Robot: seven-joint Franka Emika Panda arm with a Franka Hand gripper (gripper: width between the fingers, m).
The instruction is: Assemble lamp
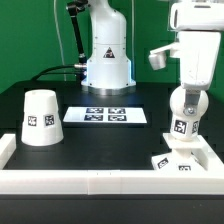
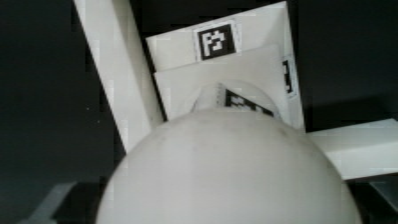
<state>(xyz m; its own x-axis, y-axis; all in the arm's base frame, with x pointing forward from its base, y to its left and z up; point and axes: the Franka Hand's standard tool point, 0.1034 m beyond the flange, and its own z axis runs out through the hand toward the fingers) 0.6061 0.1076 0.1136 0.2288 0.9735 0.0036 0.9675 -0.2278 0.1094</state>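
My gripper (image 1: 186, 90) is at the exterior view's right, shut on the ball end of the white bulb (image 1: 183, 112). It holds the bulb upright, stem down. The stem's tagged lower end is at or just above the flat square base (image 1: 176, 163), which lies by the front right corner. I cannot tell if they touch. In the wrist view the bulb's round ball (image 2: 222, 165) fills the middle and hides most of the jaws. The tagged base (image 2: 222, 45) shows beyond it. The tapered shade (image 1: 40, 118) stands wide end down at the exterior view's left, far from the gripper.
The marker board (image 1: 105, 115) lies flat in the table's middle. A white rail (image 1: 90, 182) runs along the front edge and turns up at both corners; it also shows in the wrist view (image 2: 116, 80). The robot's white pedestal (image 1: 107, 62) stands at the back.
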